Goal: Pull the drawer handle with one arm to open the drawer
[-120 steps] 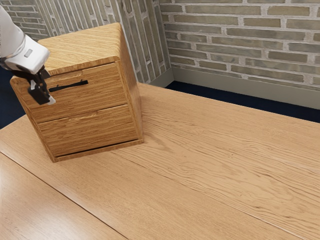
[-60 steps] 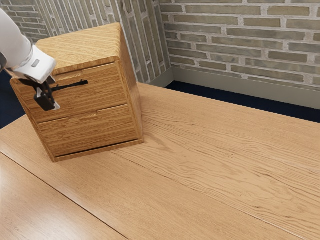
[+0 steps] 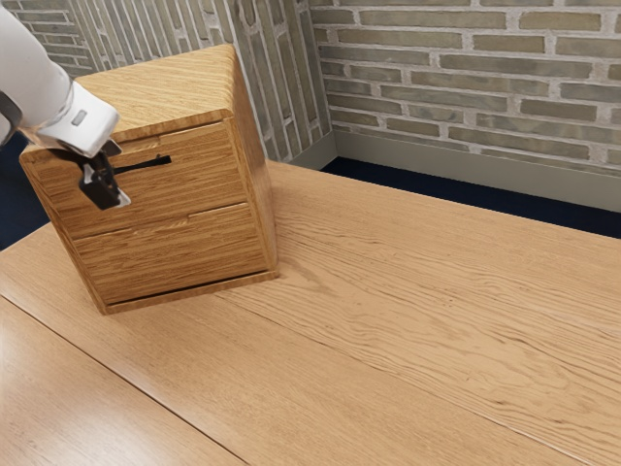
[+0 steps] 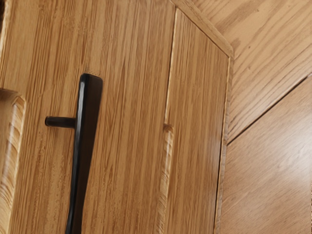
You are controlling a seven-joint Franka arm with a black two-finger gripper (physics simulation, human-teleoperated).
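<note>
Arm [image 3: 44,92]: white, it enters from the exterior view's upper left and slopes down over the cabinet's top front edge.
Fingers [image 3: 105,189]: black, they hang in front of the upper drawer at the handle's left end as the exterior view shows it. I cannot tell how far apart they stand, or whether they have hold of anything.
Handle [image 3: 146,163]: a slim black bar mounted across the upper drawer front. It runs from the fingers toward the exterior view's right. In the wrist view the handle [image 4: 85,156] stands off the wood on a short black post [image 4: 58,122].
Upper drawer [image 3: 184,175]: its front lies in line with the lower drawer front, and I see no gap opened.
Lower drawer [image 3: 175,254]: directly beneath, parted from the upper one by a thin seam [image 4: 168,122].
Cabinet [image 3: 165,87]: a wood-grain box standing on the counter at the exterior view's left.
Counter [image 3: 408,320]: broad wood-grain surface spreading to the exterior view's right.
Wall [image 3: 466,78]: grey brick, behind the counter.
</note>
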